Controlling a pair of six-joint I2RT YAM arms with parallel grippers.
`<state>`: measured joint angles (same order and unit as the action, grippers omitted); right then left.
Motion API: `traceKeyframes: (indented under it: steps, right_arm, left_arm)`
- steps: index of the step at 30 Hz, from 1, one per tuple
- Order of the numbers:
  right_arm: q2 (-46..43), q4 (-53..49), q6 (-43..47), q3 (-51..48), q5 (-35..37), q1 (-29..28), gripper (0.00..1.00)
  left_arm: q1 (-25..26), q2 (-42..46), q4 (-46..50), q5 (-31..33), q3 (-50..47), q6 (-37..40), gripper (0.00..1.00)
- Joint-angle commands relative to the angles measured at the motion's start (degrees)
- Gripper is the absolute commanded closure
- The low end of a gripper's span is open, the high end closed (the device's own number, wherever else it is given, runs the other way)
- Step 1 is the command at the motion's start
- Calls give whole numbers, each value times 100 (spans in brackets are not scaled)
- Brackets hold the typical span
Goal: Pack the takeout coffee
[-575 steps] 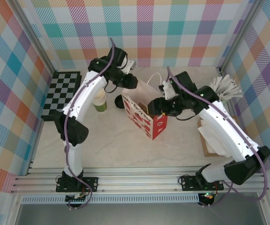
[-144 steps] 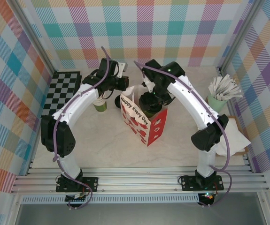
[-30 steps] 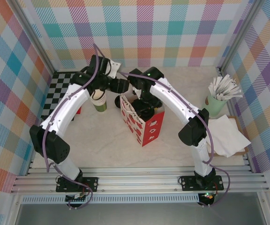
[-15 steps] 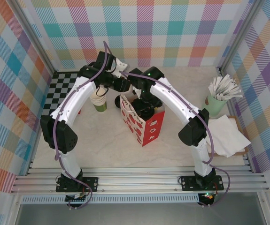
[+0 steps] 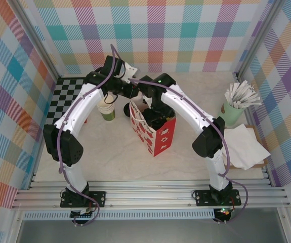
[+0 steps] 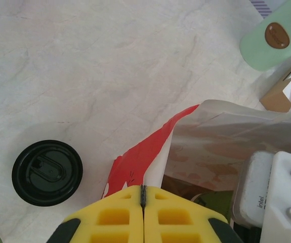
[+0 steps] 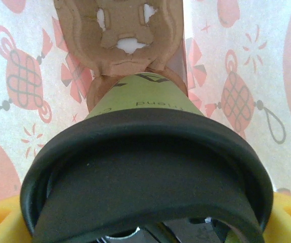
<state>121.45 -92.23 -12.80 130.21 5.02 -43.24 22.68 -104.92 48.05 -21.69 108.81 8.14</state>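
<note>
The right gripper [image 7: 145,223] holds the coffee cup [image 7: 144,167] by its black lid between its yellow fingers, down inside the bag [image 7: 24,81]. A brown cardboard holder [image 7: 127,25] lies just beyond the cup. The left gripper [image 6: 143,195] is pinched tight on the bag's red rim, and a loose black lid lies on the table [image 6: 110,61] left of its fingers.

The bag [image 5: 155,134] is red and white, with pale red lanterns printed inside. The takeout coffee [image 7: 145,152] has a green band and a black lid. The left gripper [image 6: 142,191] is yellow. The counter [image 5: 115,162] is cream and marbled, the checkerboard [image 5: 64,98] black-and-white, the walls [image 5: 185,30] pastel plaid.
</note>
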Motion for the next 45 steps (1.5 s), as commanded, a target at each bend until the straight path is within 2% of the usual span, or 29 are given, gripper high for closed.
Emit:
traceKeyframes:
  steps: [1,13,19,27,45]
  right_arm:
    - [-7,-1008,67,-40,-106,-42,63]
    - [-19,-995,124,-304,-75,-44,64]
    - [1,-946,191,-456,-76,-38,64]
    - [88,-873,199,-399,-176,-44,64]
    - [107,-828,225,-462,-132,-39,65]
  left_arm:
    - [-53,183,-111,-78,-180,-56,100]
    - [-129,177,-346,258,-293,-462,100]
    - [-324,251,-533,-92,-431,-731,100]
    - [-325,461,-696,-640,-766,-585,100]
    - [-325,607,-771,-617,-961,-546,100]
